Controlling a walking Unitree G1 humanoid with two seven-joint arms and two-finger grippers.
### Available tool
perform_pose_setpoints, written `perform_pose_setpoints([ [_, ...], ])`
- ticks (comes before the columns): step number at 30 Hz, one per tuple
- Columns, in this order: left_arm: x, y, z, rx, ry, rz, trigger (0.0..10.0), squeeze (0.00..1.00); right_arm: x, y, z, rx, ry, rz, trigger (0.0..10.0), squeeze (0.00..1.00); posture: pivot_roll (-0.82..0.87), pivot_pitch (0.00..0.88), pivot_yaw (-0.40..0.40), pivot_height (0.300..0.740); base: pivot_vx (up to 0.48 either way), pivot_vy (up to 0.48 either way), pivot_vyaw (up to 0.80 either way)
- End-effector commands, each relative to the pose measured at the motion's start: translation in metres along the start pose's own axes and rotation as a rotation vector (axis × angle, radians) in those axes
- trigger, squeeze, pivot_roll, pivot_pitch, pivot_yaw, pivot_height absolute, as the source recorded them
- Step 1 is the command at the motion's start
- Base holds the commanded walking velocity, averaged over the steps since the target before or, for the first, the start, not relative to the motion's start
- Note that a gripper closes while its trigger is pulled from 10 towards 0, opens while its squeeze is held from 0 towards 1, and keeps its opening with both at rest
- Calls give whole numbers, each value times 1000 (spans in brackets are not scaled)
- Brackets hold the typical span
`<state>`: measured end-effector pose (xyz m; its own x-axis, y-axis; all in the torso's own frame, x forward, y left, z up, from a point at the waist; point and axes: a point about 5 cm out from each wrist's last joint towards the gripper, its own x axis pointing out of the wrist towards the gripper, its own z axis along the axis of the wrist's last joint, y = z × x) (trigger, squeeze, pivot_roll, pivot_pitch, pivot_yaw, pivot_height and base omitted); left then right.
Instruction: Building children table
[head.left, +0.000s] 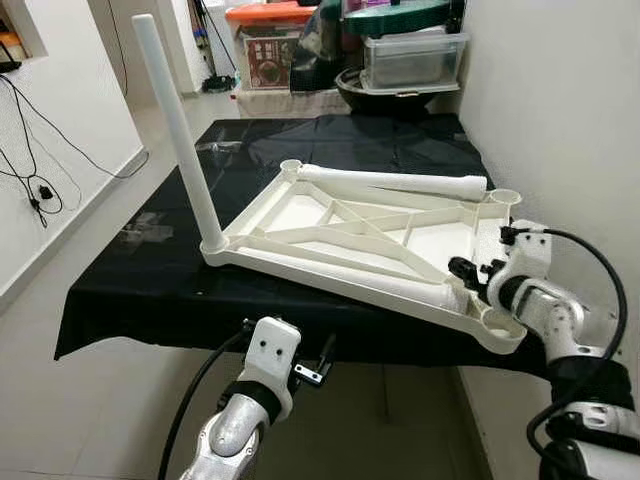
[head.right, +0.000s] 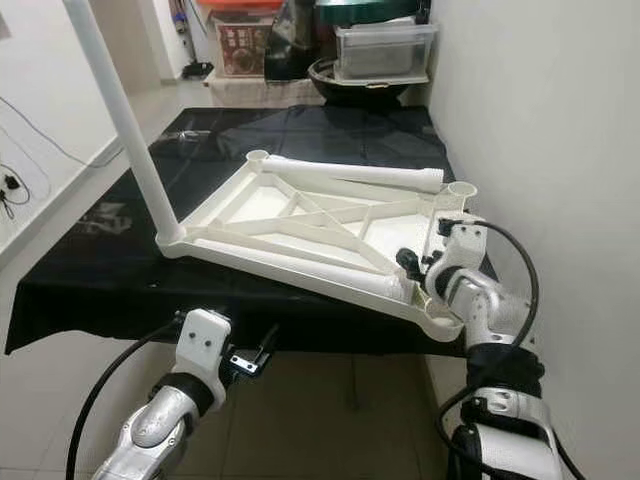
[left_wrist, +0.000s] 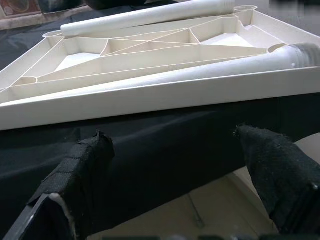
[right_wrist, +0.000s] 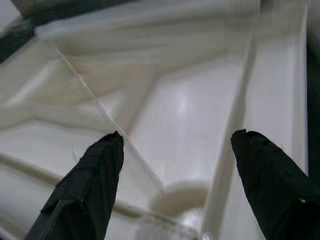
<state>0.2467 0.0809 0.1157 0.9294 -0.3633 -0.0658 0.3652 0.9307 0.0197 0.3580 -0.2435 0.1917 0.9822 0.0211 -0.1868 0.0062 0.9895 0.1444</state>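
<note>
With the white tabletop lying upside down on the black cloth that covers the low table, ribbed underside faces up. One white leg stands upright in the near-left corner socket, tilted slightly toward the wall on the left. Second leg lies loose along the far edge of the tabletop, between the two far corner sockets. Third leg lies along the near edge inside the rim, its end close to the near-right corner.

Right gripper sits at the near-right corner of the tabletop, above the ribbed underside; fingers spread apart, nothing between them. Right wrist view is blurred, a round socket shape is just visible between the fingertips.

Left gripper hangs below and in front of the table's near edge, aimed at the tabletop rim and the draped cloth; fingers wide apart, grasping nothing, not touching the tabletop.

Behind the table: clear plastic box stacked on a dark round tub, orange-lidded bin next to it. Cables hang on the left wall. Tabletop's right edge is near the right wall
</note>
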Motion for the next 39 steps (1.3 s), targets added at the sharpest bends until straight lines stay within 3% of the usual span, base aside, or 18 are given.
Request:
perform_pose_setpoints([
  [1,-2,3,-1,-3,13,3,10000,0,-2,14,8,-78,-102,29,10000,0,-15,29,17,740,0,0,0],
  [4,-2,4,-1,-1,11,6,10000,0,-15,48,7,-235,-251,47,10000,0,-16,26,17,740,0,0,0],
  [5,-1,4,-1,-1,10,8,10000,0,-21,60,1,-245,-278,65,10000,0,-13,24,15,740,0,0,0],
  [9,-1,4,-1,-1,10,9,10000,0,-25,67,-3,-241,-288,76,10000,0,-13,24,15,740,0,0,0],
  [13,-1,7,3,2,-30,33,10000,0,-49,95,-43,-224,-263,61,10000,0,-22,18,17,740,0,0,0],
  [17,-2,9,9,9,-74,52,10000,0,-64,104,-66,-303,-257,40,10000,0,-20,17,16,740,0,0,0],
  [25,-3,11,11,18,-85,79,10000,0,-74,108,-85,-274,-185,9,10000,0,-21,17,16,740,0,0,0],
  [26,-3,11,11,18,-85,79,10000,0,-74,108,-85,-274,-185,9,10000,0,-21,17,16,740,0,0,0],
  [29,-2,9,9,11,-76,67,10000,0,-60,89,-78,-159,-109,-81,10000,0,-22,17,20,740,0,0,0],
  [32,-1,8,9,6,-71,62,10000,0,-50,75,-66,-88,-118,-129,10000,0,-19,19,19,740,0,0,0],
  [34,-2,8,8,0,-67,58,10000,0,-31,48,-34,18,-140,-166,10000,0,-21,22,22,740,0,0,0],
  [39,-2,7,7,-3,-60,53,10000,0,-20,27,-15,97,-109,-149,10000,0,-22,26,21,740,0,0,0],
])
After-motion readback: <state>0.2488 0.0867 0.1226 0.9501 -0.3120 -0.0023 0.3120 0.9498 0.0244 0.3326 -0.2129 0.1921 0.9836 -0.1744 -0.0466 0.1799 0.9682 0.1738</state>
